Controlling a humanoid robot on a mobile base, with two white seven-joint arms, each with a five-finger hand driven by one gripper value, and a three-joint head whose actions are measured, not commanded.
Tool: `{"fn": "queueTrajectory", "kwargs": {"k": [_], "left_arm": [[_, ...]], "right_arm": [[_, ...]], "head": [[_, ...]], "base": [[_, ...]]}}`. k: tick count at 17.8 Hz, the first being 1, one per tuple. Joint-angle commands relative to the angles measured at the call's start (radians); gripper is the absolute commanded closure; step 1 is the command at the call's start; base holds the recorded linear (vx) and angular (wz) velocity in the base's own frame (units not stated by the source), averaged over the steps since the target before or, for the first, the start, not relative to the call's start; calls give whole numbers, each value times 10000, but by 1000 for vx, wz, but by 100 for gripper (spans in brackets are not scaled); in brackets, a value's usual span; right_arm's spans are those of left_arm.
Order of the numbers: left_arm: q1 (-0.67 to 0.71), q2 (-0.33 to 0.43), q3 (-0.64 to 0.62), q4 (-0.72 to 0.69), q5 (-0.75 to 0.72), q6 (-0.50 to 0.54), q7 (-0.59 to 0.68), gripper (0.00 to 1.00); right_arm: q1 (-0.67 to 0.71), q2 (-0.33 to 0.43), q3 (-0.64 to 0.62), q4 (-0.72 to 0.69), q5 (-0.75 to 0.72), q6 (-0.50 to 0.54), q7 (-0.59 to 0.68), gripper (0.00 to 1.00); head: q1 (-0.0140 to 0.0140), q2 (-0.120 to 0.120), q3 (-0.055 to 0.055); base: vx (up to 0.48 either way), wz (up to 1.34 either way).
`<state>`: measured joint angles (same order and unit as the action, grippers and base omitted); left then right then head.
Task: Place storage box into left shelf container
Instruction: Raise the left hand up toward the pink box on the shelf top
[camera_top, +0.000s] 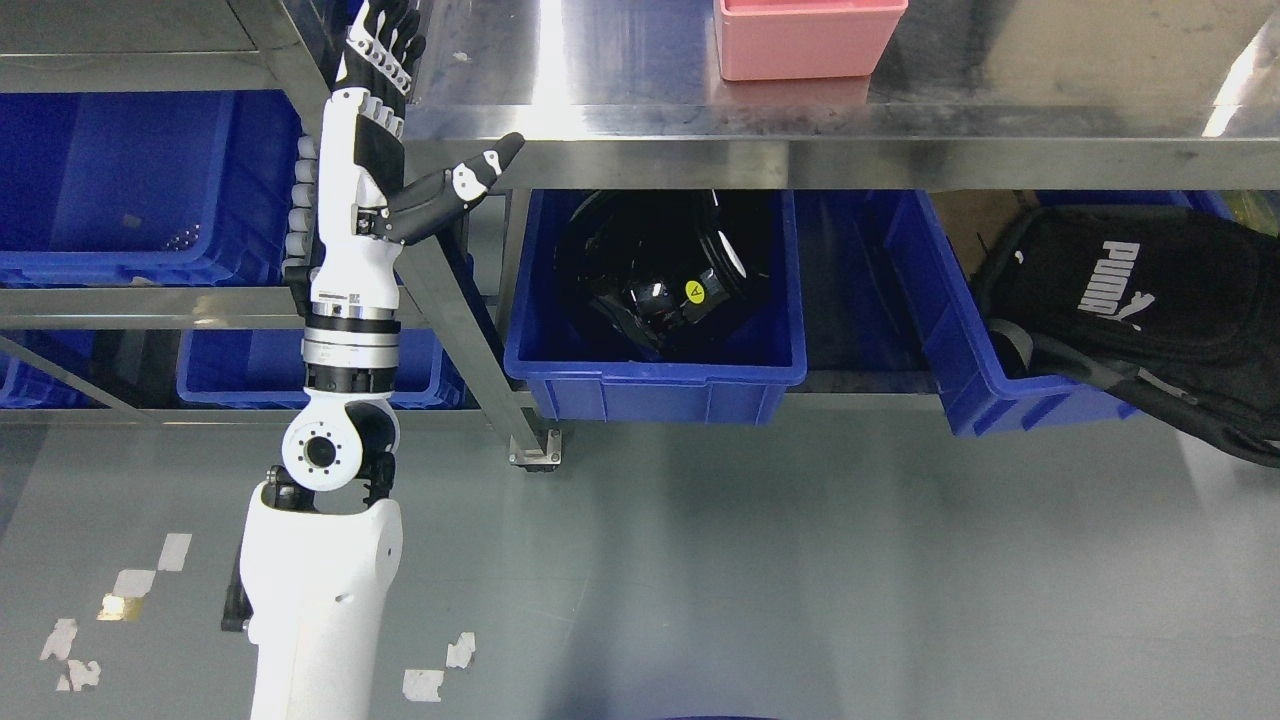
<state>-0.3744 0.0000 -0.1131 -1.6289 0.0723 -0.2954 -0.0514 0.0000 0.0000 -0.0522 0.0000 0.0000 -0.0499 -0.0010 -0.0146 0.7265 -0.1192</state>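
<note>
At the far left, a large blue container (120, 190) sits on the left shelf, seemingly holding nothing, with a smaller blue bin (310, 375) below it. Just right of these the left hand (375, 110) is raised upright in front of the steel shelf frame (460, 310), its fingers (385, 45) straight and close together, the thumb splayed out to the right, holding nothing. Further right, a blue bin (655, 370) under the bench (800, 130) holds a black helmet-like object (660, 270). On the bench top stands the pink storage box (805, 40), untouched and well apart from the hand. At the far right a black bag (1130, 300) lies over another blue bin (960, 340). Judging by this, the task has hardly begun: grasping, carrying and placing all remain. The right hand is out of sight.
</note>
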Motion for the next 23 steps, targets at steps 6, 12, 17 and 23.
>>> {"fn": "queueTrajectory", "kwargs": {"k": [6, 12, 17, 23], "left_arm": [[-593, 175, -97, 120, -17, 100, -1625, 0], [-4316, 175, 319, 1526, -720, 2171, -4958, 0], [-7204, 175, -1976, 4043, -2410, 2187, -5360, 0], [-9217, 175, -4711, 6990, -2840, 2325, -6142, 1]], "right_arm": [[-46, -175, 0, -175, -215, 8, -21, 0], [-46, -175, 0, -175, -215, -7, -6, 0], [-46, -175, 0, -175, -215, -7, -6, 0], [-46, -175, 0, -175, -215, 8, -21, 0]], "head": [[0, 0, 0], [0, 0, 0], [0, 0, 0], [0, 0, 0]], "base": [[0, 0], [0, 0], [0, 0], [0, 0]]}}
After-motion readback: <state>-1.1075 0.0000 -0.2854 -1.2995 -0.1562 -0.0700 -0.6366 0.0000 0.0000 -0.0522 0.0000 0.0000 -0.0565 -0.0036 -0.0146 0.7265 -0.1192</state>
